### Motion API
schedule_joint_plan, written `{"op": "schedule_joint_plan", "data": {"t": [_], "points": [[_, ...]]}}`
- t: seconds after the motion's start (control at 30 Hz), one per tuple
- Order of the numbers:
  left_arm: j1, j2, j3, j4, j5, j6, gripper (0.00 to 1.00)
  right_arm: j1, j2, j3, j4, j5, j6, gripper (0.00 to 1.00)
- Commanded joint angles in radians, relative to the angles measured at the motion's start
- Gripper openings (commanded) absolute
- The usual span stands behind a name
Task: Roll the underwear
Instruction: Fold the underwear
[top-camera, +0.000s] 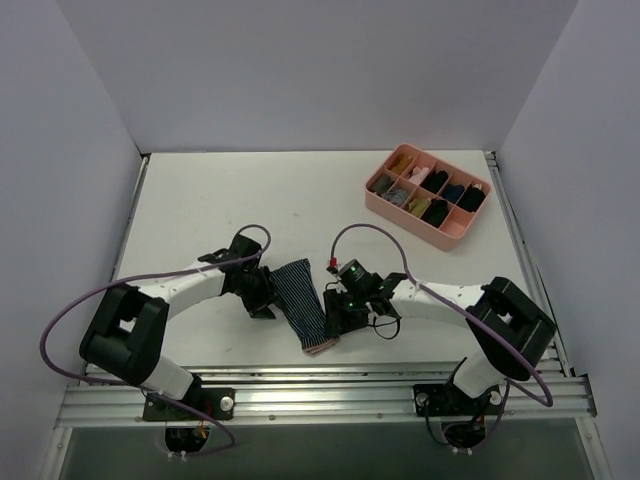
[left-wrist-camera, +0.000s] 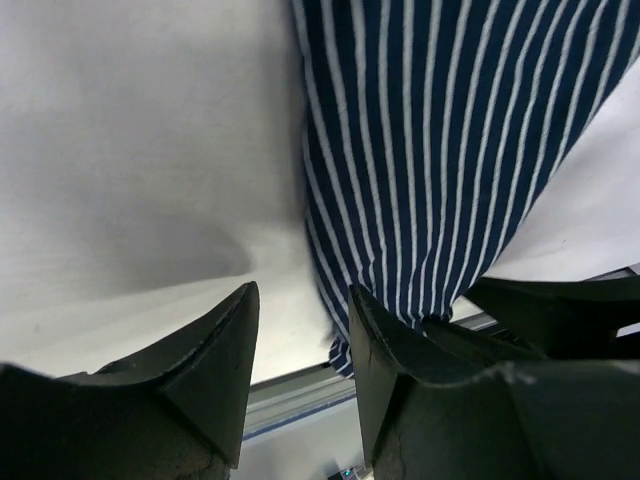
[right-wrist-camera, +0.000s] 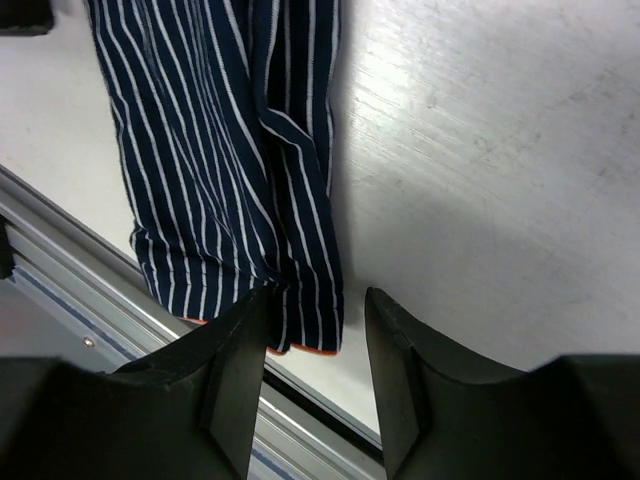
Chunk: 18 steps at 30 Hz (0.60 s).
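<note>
The underwear (top-camera: 305, 305), navy with thin light stripes, lies flat on the white table as a long narrow folded strip, its pinkish-red waistband edge (top-camera: 320, 347) at the near end by the rail. My left gripper (top-camera: 268, 300) sits low at the strip's left side and my right gripper (top-camera: 335, 318) at its right side. In the left wrist view the left gripper (left-wrist-camera: 300, 300) is open, with the cloth (left-wrist-camera: 450, 150) running past its right finger. The right gripper (right-wrist-camera: 315, 300) is open too. The strip's near corner (right-wrist-camera: 310, 320) lies between its fingers, ungripped.
A pink divided tray (top-camera: 452, 230) holding small dark and light bundles stands at the back right. An aluminium rail (top-camera: 320, 385) runs along the table's near edge, just beyond the strip's end. White walls close in the left, back and right.
</note>
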<state>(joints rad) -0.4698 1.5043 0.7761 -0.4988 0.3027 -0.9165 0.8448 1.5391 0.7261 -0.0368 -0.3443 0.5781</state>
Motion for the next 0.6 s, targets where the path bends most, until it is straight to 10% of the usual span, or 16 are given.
{"op": "schedule_joint_plan", "data": {"t": [0.0, 0.57], "points": [[0.002, 0.055, 0.023, 0.132, 0.026, -0.018, 0.49, 0.0, -0.014, -0.036, 0.028, -0.045, 0.011, 0.38], [0.137, 0.473, 0.46, -0.013, 0.053, 0.229, 0.49, 0.01, 0.048, -0.087, 0.275, -0.027, 0.223, 0.28]]}}
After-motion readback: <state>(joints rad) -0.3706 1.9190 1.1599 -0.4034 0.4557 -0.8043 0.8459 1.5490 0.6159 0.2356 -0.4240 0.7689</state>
